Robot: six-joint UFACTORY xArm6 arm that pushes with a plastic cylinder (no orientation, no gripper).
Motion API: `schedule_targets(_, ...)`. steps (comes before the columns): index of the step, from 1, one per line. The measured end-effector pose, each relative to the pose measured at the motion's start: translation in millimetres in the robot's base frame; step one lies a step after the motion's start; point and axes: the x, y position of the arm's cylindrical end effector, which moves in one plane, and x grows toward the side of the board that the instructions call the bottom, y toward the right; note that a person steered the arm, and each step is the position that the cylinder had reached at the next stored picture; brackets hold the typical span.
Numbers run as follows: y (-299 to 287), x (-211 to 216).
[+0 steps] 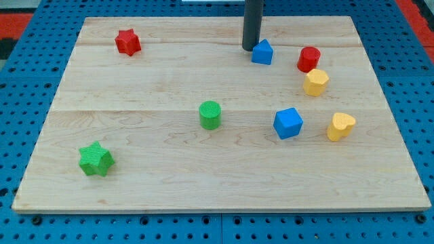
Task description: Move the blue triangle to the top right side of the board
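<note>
The blue triangle point(262, 52) lies near the view's top, a little right of centre, on the wooden board point(169, 190). My tip point(250, 47) rests on the board just at the triangle's left side, touching or nearly touching it. The rod rises straight up out of the view's top.
A red cylinder point(308, 59) and a yellow hexagon point(315, 82) lie right of the triangle. A blue cube point(288, 123) and a yellow heart point(340, 127) lie lower right. A green cylinder point(210, 114) is central, a green star point(95, 159) lower left, a red star point(127, 42) top left.
</note>
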Motion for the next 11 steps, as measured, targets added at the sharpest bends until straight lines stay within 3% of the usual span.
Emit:
schedule_targets(1, -28, 25)
schedule_targets(2, -16, 37)
schedule_targets(5, 37, -33)
schedule_targets(6, 1, -35)
schedule_targets(8, -9, 57)
schedule_targets(10, 55, 1)
schedule_targets(11, 59, -19)
